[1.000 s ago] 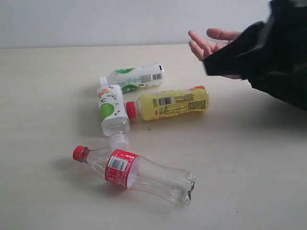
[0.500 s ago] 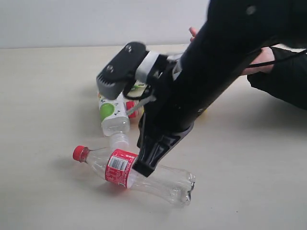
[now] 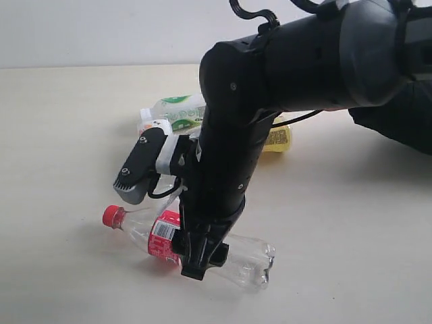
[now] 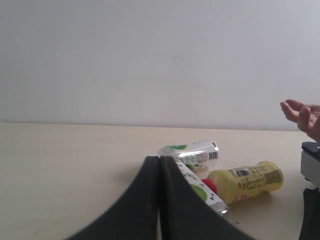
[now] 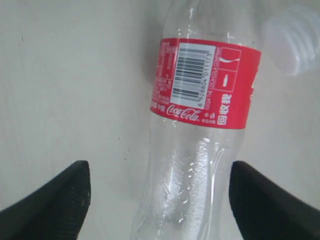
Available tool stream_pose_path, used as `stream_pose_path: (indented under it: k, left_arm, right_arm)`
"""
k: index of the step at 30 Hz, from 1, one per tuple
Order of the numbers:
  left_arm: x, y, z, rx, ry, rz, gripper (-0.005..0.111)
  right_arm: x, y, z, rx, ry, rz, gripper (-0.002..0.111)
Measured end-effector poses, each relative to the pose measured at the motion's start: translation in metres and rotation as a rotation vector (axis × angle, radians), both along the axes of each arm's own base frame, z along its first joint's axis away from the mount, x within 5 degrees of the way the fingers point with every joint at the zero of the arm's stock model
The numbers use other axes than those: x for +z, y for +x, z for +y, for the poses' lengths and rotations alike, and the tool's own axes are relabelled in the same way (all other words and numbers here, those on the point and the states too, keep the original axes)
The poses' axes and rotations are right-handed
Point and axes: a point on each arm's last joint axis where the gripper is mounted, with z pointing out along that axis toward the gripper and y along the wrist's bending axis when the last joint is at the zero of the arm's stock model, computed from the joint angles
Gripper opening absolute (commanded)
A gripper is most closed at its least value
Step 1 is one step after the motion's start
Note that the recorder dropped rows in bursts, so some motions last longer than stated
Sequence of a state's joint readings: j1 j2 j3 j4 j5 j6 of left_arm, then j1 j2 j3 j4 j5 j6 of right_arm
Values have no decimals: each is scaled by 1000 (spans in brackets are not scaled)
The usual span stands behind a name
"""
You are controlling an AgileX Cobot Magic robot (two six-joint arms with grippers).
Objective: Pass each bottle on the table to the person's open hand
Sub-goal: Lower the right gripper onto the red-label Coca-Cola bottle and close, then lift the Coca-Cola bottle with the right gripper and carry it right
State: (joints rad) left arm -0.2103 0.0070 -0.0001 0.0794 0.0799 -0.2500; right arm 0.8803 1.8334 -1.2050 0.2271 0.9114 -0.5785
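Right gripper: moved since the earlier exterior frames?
Yes. The right gripper has come down in the exterior view onto the clear red-label bottle, which lies unmoved. The jaws stand open either side of the bottle's body.

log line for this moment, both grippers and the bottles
right gripper: open astride red-label bottle, no grip | left gripper: shut, empty | yellow bottle, white-green bottle: lying on table | hand: open

Bare tabletop (image 5: 70,90) lies open along one side of the clear bottle (image 5: 200,160); a white cap (image 5: 295,37) crowds the other side.
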Motion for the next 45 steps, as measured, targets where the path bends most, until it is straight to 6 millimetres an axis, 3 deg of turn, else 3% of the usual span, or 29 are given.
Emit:
stream_pose_path:
  k: [10,35,41,45]
  left_arm:
    - [0,0,0,0,0,0,0]
    - [0,0,0,0,0,0,0]
    - [0,0,0,0,0,0,0]
    - [0,0,0,0,0,0,0]
  right_arm:
    - [-7,7,5,11,21,-58,78]
    - [-63,17,13,33,-50,-37,78]
    - [-63,17,13,34,-49,-39,64]
    - [-62,17,13,34,-48,-35,35]
